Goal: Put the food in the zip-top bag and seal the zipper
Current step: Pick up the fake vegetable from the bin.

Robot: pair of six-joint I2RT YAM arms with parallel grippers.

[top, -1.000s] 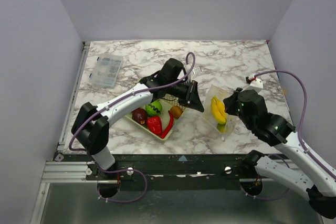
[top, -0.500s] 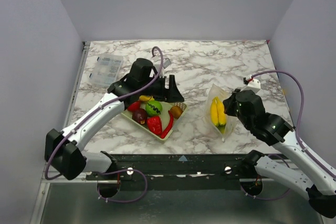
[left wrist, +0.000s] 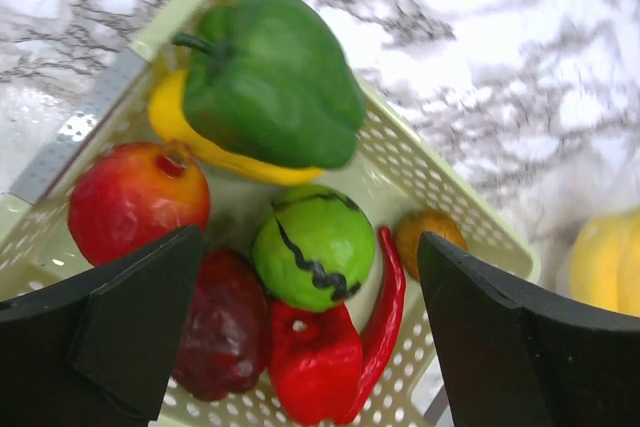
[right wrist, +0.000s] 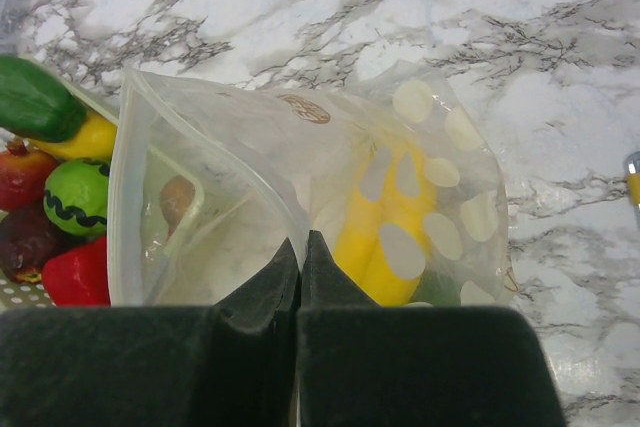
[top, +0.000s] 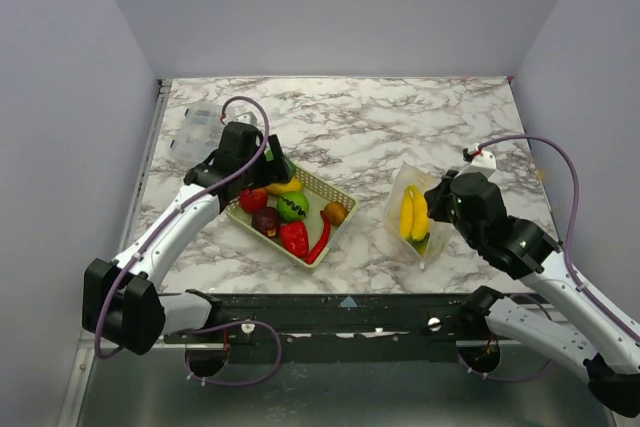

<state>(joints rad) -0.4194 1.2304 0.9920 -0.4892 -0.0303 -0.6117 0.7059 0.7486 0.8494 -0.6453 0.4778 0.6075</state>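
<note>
On the marble table, right fingers pinch the zip-top bag, bananas lying near-to-far; left fingers wide.

the gripper, jaws wide apart, hangs above the basket of green pepper, red chili and round fruits.

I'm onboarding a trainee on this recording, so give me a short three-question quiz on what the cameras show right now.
1. True or false: the bananas are already inside the bag.
2. The left jaws are: A) open over the basket; B) shut on a pepper; C) shut on the bag.
3. What do the right jaws grip?
Key: 1 true; 2 A; 3 the bag.
</note>
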